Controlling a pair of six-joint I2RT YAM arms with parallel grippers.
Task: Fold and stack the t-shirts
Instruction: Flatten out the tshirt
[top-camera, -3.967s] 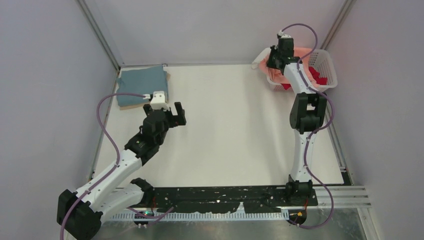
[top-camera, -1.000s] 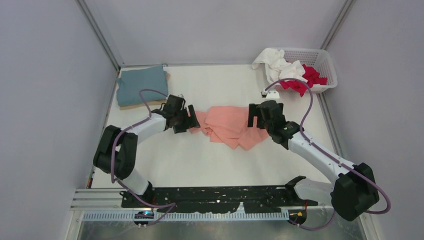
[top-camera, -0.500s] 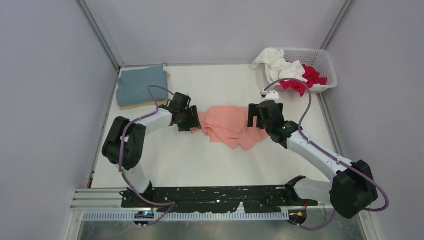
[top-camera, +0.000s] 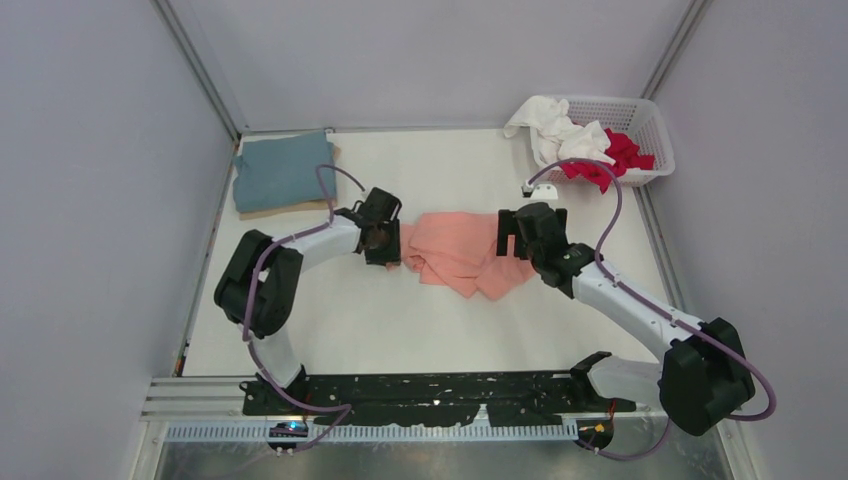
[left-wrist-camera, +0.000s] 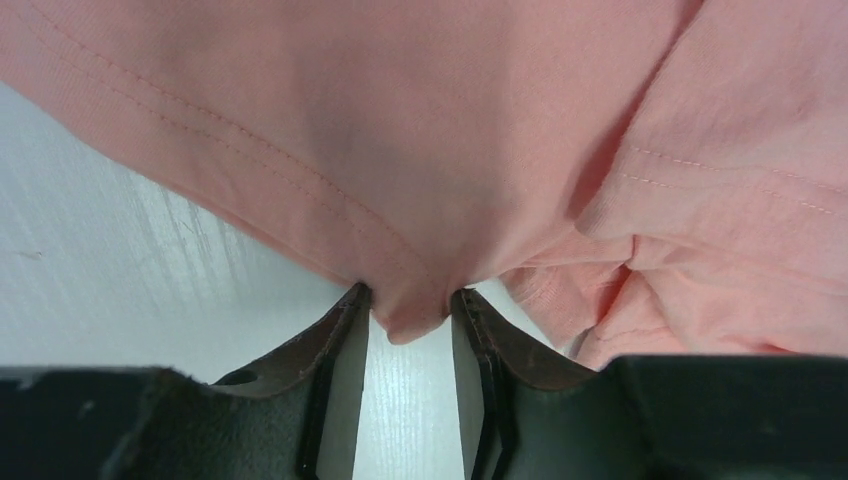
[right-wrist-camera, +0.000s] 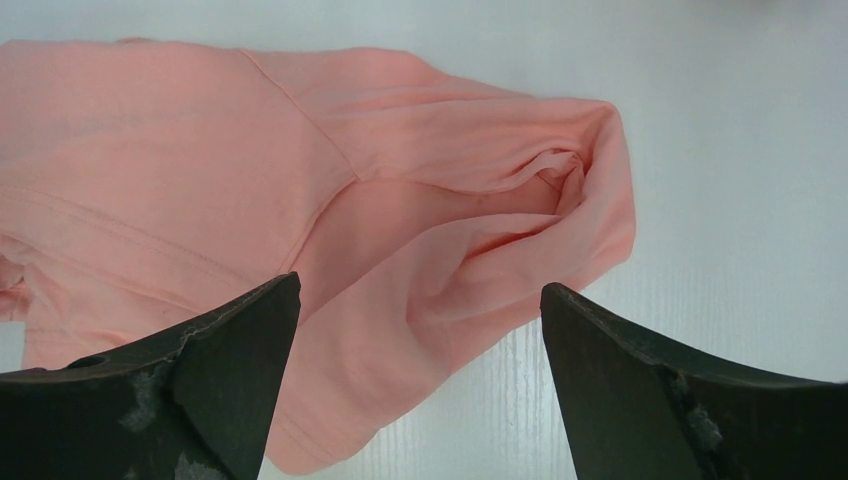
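A crumpled salmon-pink t-shirt (top-camera: 455, 255) lies in the middle of the table. My left gripper (top-camera: 392, 243) is at its left edge. In the left wrist view a hemmed fold of the pink shirt (left-wrist-camera: 450, 150) sits pinched between the fingertips of that gripper (left-wrist-camera: 410, 295). My right gripper (top-camera: 515, 232) hovers over the shirt's right side, jaws wide open. In the right wrist view a bunched end of the shirt (right-wrist-camera: 300, 200) lies between and beyond the fingertips of that gripper (right-wrist-camera: 420, 282), untouched. A folded teal-blue t-shirt (top-camera: 284, 172) rests at the back left on a tan one (top-camera: 262, 211).
A white lattice basket (top-camera: 655, 128) stands at the back right corner, holding a white t-shirt (top-camera: 560, 130) that hangs over its rim and a red t-shirt (top-camera: 612, 160). Grey walls close in the table on three sides.
The left gripper has slid right onto the pink shirt's left edge and narrowed its jaws around a fold. The right gripper has opened over the shirt's right side.
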